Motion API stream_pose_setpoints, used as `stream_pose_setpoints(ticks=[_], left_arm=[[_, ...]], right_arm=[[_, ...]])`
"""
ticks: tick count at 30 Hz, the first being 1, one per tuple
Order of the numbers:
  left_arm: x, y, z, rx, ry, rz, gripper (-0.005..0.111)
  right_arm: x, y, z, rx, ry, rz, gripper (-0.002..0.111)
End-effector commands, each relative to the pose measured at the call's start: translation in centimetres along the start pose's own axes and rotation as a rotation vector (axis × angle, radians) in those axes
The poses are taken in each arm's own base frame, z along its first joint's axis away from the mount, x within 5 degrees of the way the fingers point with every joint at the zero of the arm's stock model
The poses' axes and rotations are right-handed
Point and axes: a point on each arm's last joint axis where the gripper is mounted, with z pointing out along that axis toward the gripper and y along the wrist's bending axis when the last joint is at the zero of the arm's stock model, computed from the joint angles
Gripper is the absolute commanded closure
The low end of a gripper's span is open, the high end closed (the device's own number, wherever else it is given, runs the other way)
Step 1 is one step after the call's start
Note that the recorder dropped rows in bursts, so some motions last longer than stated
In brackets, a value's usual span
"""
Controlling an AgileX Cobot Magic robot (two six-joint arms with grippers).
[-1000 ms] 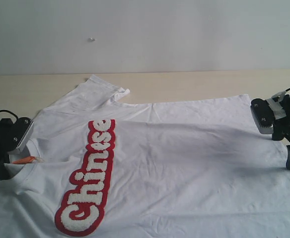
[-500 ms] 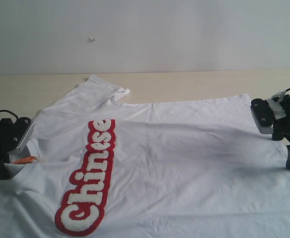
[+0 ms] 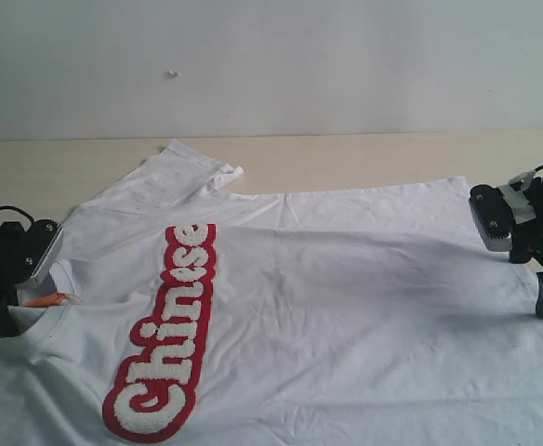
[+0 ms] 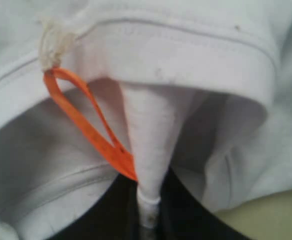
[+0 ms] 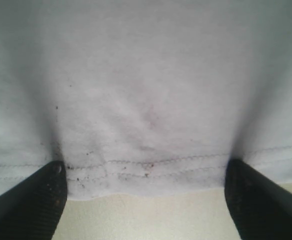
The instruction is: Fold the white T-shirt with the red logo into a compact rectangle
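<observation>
Left claw [image 4: 148, 220]: closed, pinching a fold of neckline fabric of the white T-shirt [image 3: 346, 307], just beside the orange tag [image 4: 93, 132].
White T-shirt: spread face up across the pale surface [image 3: 364, 149], neck at the left, hem at the right, one sleeve lying toward the far side.
Red logo [image 3: 165, 334]: runs along the chest, left of centre.
Right claw [image 5: 143, 200]: jaws wide apart at the stitched hem edge, gripping nothing.

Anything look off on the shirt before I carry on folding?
Two small things: dark specks dot the hem of the white T-shirt between the fingers of the open right gripper, and the orange tag runs into the pinch of the left gripper at the collar.
</observation>
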Motion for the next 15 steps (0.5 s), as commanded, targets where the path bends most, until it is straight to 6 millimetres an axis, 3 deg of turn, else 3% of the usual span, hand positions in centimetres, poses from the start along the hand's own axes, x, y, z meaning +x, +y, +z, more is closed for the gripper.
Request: stream_pose_setpoints(ticks=[1, 5, 8, 15], left_arm=[[0.14, -0.63, 1.30, 0.051, 0.004, 0.009, 0.107], [0.14, -0.63, 1.30, 0.051, 0.004, 0.009, 0.107], [0.14, -0.63, 1.30, 0.051, 0.004, 0.009, 0.107], [0.14, -0.63, 1.30, 0.051, 0.004, 0.009, 0.107]], right_arm=[[0.18, -0.12, 0.43, -0.005, -0.005, 0.006, 0.026], [0.17, -0.33, 0.43, 0.018, -0.006, 0.006, 0.030], [0.08, -0.41, 0.42, 0.027, -0.007, 0.004, 0.040], [0.08, -0.31, 0.42, 0.017, -0.006, 0.007, 0.090]])
